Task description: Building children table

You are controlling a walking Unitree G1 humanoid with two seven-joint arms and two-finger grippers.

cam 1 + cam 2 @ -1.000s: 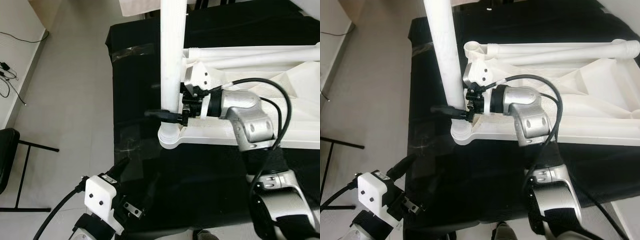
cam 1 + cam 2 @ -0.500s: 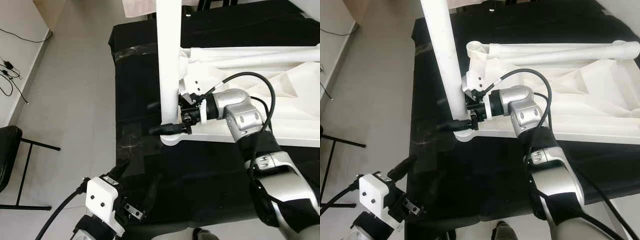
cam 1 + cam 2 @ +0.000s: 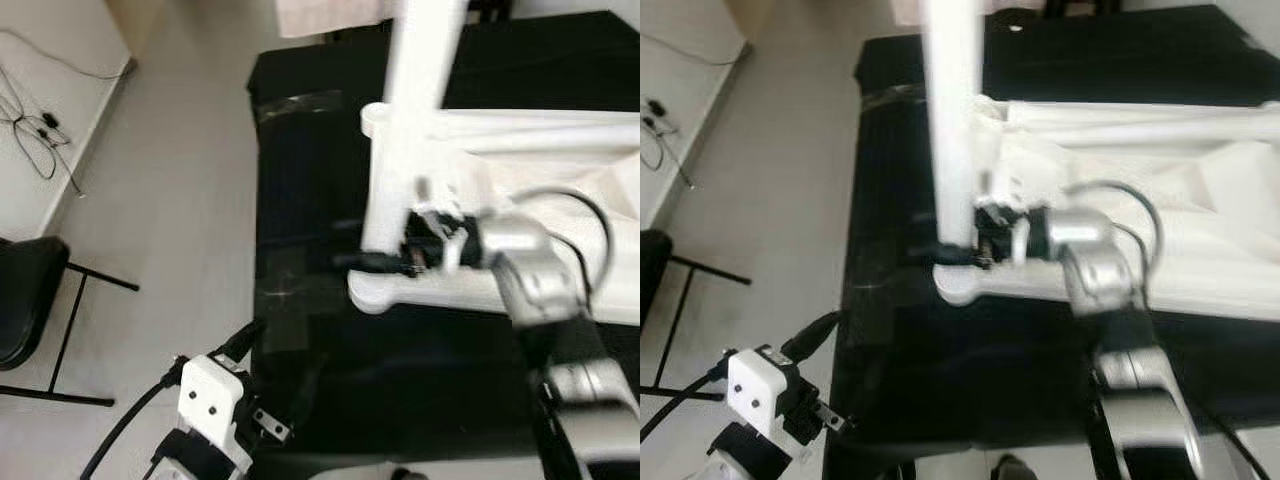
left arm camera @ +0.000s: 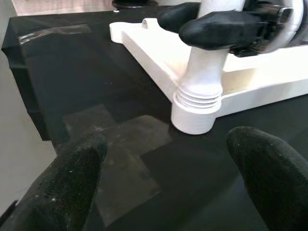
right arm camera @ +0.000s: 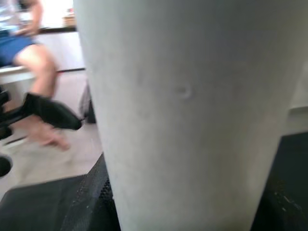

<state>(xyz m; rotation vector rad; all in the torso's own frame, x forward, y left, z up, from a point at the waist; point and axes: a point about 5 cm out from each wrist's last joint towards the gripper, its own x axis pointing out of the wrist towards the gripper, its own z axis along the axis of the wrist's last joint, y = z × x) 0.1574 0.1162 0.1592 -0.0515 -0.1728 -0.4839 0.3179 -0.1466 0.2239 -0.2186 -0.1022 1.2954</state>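
Your right gripper [image 3: 378,262] has its fingers closed around the white table leg [image 3: 405,140], low on the leg, just above the threaded collar. The leg stands upright in the corner socket [image 4: 195,118] of the upturned white table frame [image 3: 500,290], near the left edge of the black tabletop [image 3: 300,200]. Its long axis runs vertical, so I judge that any turning must go around that axis. Your left gripper [image 4: 168,168] hovers with fingers spread, near the socket but apart from it.
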